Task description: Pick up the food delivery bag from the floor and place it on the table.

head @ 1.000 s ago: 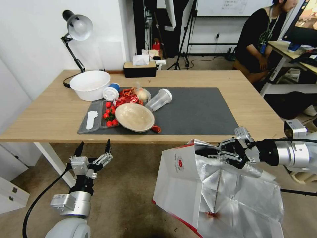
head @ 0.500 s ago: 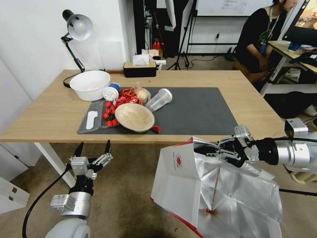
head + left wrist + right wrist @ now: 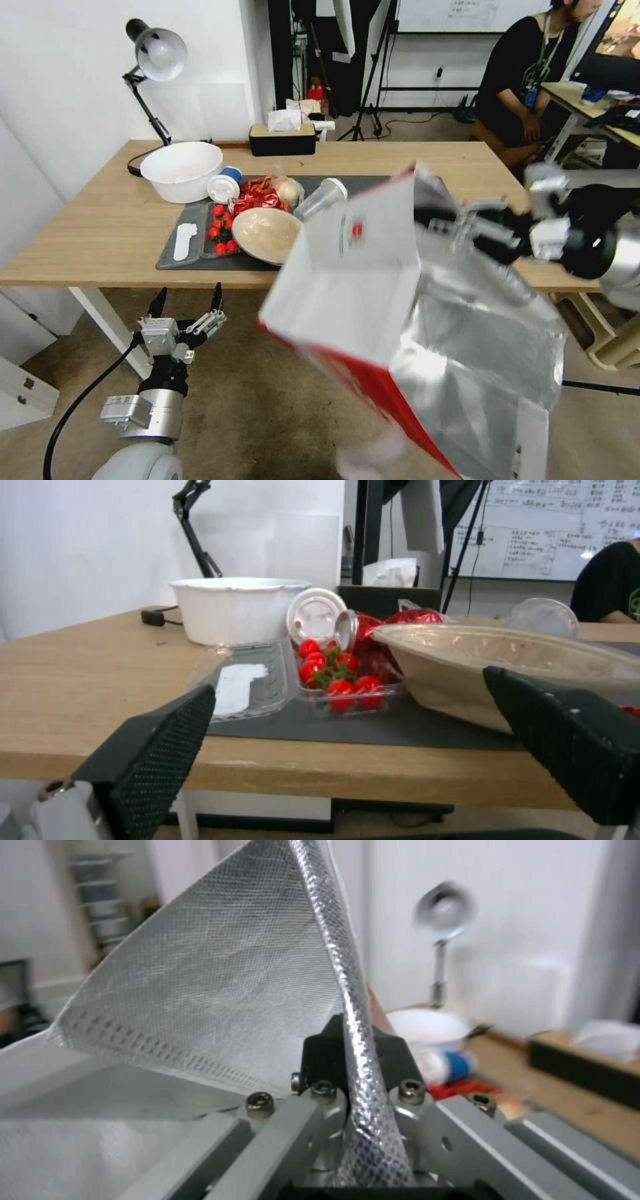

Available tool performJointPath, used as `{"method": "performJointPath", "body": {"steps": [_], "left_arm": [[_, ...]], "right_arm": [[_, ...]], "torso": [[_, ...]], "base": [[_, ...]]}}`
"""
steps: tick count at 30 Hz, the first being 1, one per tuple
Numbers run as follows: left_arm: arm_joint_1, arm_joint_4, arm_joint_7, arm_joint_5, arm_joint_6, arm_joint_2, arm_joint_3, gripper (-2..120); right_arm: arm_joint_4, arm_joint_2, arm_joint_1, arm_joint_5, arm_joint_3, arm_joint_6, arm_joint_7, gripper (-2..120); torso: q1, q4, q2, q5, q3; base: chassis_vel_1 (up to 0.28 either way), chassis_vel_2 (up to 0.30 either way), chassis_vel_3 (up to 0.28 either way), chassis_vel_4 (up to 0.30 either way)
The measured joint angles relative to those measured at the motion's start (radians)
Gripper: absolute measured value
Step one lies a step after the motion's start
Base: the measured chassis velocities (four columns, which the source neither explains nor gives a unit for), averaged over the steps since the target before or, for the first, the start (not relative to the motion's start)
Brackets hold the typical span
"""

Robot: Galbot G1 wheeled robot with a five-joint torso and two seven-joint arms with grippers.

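Cluttered with bowls, the table (image 3: 100,227) awaits a delivery: the left gripper (image 3: 187,303) idles spread below its edge while the right gripper (image 3: 460,223) pinches the foil rim of the food delivery bag (image 3: 373,293), hoisting it tilted above the floor (image 3: 267,413)

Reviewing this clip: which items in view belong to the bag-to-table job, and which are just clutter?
Job:
- food delivery bag, gripped at its rim by the right gripper
- table
- floor

Clutter:
- white bowl
- beige bowl
- cherry tomatoes
- desk lamp
- left gripper, open, idle below the table edge
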Motion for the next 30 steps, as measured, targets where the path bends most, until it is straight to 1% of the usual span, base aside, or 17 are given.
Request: {"method": "performJointPath", "body": {"steps": [2, 3, 4, 5, 6, 7, 8, 10, 11, 14, 15, 18, 19, 21, 30], "left_arm": [[0.0, 0.0, 0.0, 0.002, -0.002, -0.001, 0.0, 100], [0.0, 0.0, 0.0, 0.002, -0.002, -0.001, 0.001, 100], [0.0, 0.0, 0.0, 0.002, -0.002, -0.001, 0.001, 100], [-0.001, 0.0, 0.001, 0.002, -0.002, -0.001, 0.001, 100], [-0.002, 0.002, 0.001, 0.002, -0.004, 0.001, 0.001, 100], [-0.002, 0.002, 0.001, 0.002, -0.004, 0.001, 0.001, 100], [-0.003, 0.004, 0.001, 0.002, -0.005, 0.002, 0.001, 100], [-0.004, 0.006, 0.001, 0.002, -0.005, 0.004, 0.0, 100], [-0.004, 0.006, 0.001, 0.002, -0.005, 0.004, 0.0, 100], [-0.007, 0.011, 0.002, 0.002, -0.005, 0.005, 0.0, 100], [-0.007, 0.011, 0.002, 0.002, -0.005, 0.005, 0.0, 100], [-0.011, 0.016, 0.004, 0.002, -0.005, 0.003, 0.003, 100], [-0.011, 0.016, 0.004, 0.002, -0.005, 0.003, 0.003, 100], [-0.012, 0.019, 0.005, 0.005, -0.005, 0.001, 0.005, 100], [-0.014, 0.025, 0.008, 0.009, -0.004, -0.001, 0.006, 100]], "right_arm": [[0.028, 0.017, 0.051, 0.118, 0.058, -0.01, 0.101, 0], [0.035, 0.023, 0.074, 0.153, 0.078, -0.011, 0.149, 0], [0.035, 0.023, 0.074, 0.153, 0.078, -0.011, 0.149, 0], [0.038, 0.032, 0.104, 0.184, 0.093, -0.01, 0.223, 0], [0.04, 0.042, 0.136, 0.203, 0.095, -0.007, 0.316, 0], [0.04, 0.042, 0.136, 0.203, 0.095, -0.007, 0.316, 0], [0.043, 0.064, 0.177, 0.222, 0.085, -0.001, 0.431, 0], [0.05, 0.094, 0.218, 0.227, 0.059, 0.018, 0.564, 0], [0.05, 0.094, 0.218, 0.227, 0.059, 0.018, 0.564, 0], [0.041, 0.135, 0.241, 0.228, 0.041, 0.051, 0.702, 0], [0.041, 0.135, 0.241, 0.228, 0.041, 0.051, 0.702, 0], [0.021, 0.165, 0.228, 0.215, 0.032, 0.073, 0.758, 0], [0.021, 0.165, 0.228, 0.215, 0.032, 0.073, 0.758, 0], [0.005, 0.191, 0.212, 0.204, 0.028, 0.08, 0.783, 0], [-0.047, 0.266, 0.186, 0.17, 0.008, 0.087, 0.816, 0]], "torso": [[-0.001, 0.0, -0.001, 0.0, -0.001], [-0.001, 0.0, -0.001, -0.0002, -0.001], [-0.001, 0.0, -0.001, -0.0002, -0.001], [-0.001, -0.0001, -0.002, -0.0002, -0.001], [-0.001, -0.0001, -0.002, -0.0001, -0.001], [-0.001, -0.0001, -0.002, -0.0001, -0.001], [-0.001, -0.0001, -0.003, -0.0001, -0.002], [-0.002, 0.0, -0.003, -0.0001, -0.002], [-0.002, 0.0, -0.003, -0.0001, -0.002], [-0.002, 0.0, -0.004, 0.0, -0.002], [-0.002, 0.0, -0.004, 0.0, -0.002], [-0.002, -0.0001, -0.004, -0.0001, -0.002], [-0.002, -0.0001, -0.004, -0.0001, -0.002], [-0.002, -0.0001, -0.004, 0.0, -0.002], [-0.002, -0.0001, -0.005, 0.0, -0.003]], "base": [[0.0, 0.0, 0.0, 0.0], [0.0, 0.0, 0.0, 0.0], [0.0, 0.0, 0.0, 0.0], [0.0, 0.0, 0.0, 0.0], [0.0, 0.0, 0.0, 0.0], [0.0, 0.0, 0.0, 0.0], [0.0, 0.0, 0.0, 0.0], [0.0, 0.0, 0.0, 0.0], [0.0, 0.0, 0.0, 0.0], [0.0, 0.0, 0.0, 0.0], [0.0, 0.0, 0.0, 0.0], [0.0, 0.0, 0.0, 0.0], [0.0, 0.0, 0.0, 0.0], [0.0, 0.0, 0.0, 0.0], [0.0, 0.0, 0.0, 0.0]]}}
